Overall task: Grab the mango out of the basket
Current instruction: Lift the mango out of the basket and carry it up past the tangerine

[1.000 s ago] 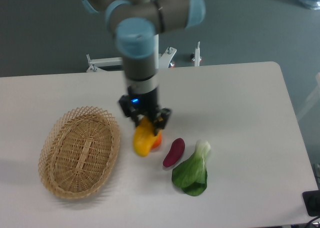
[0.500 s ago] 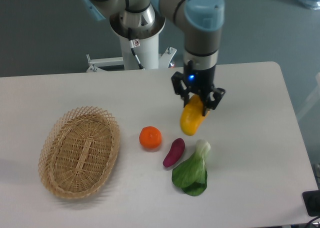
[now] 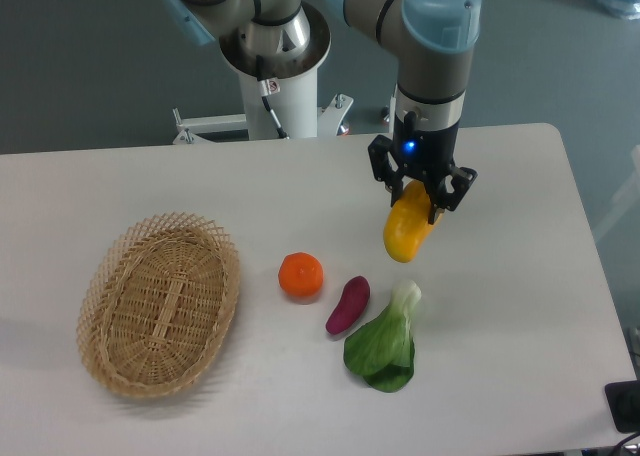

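Note:
My gripper [image 3: 420,198] is shut on the yellow mango [image 3: 408,230], which hangs tilted from the fingers above the table, right of centre. The tan wicker basket [image 3: 100,276] sits at the left of the table with nothing in it, well apart from the gripper.
A round orange fruit [image 3: 301,276], a purple eggplant [image 3: 348,305] and a green bok choy [image 3: 385,341] lie on the white table below and left of the held mango. The robot's base [image 3: 275,86] stands behind the table's far edge.
The arm has carried the mango from just right of the basket to the right, past the orange fruit, and slightly away from the camera.

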Robot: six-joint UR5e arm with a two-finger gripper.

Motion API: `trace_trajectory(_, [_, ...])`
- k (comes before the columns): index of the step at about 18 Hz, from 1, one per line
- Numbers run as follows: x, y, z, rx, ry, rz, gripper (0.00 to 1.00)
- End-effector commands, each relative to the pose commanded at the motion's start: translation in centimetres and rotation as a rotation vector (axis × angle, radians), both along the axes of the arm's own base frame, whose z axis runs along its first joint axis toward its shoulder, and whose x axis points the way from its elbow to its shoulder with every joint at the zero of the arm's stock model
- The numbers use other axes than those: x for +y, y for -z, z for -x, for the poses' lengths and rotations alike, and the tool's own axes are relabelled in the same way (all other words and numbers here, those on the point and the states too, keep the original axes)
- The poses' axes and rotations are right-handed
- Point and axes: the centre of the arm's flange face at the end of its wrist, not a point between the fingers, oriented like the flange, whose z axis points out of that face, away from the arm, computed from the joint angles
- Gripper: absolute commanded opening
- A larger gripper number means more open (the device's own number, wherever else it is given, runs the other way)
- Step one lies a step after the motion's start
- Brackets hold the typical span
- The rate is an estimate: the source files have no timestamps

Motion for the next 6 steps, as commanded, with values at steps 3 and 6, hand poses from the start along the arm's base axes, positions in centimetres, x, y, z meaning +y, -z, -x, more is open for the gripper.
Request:
trace_trajectory(3, [-0.06, -0.02, 0.07, 0.001, -0.002, -0.001, 0.41])
trace_trajectory(6, [-0.25, 0.15, 0.18, -0.004, -0.006, -0.001, 0.41])
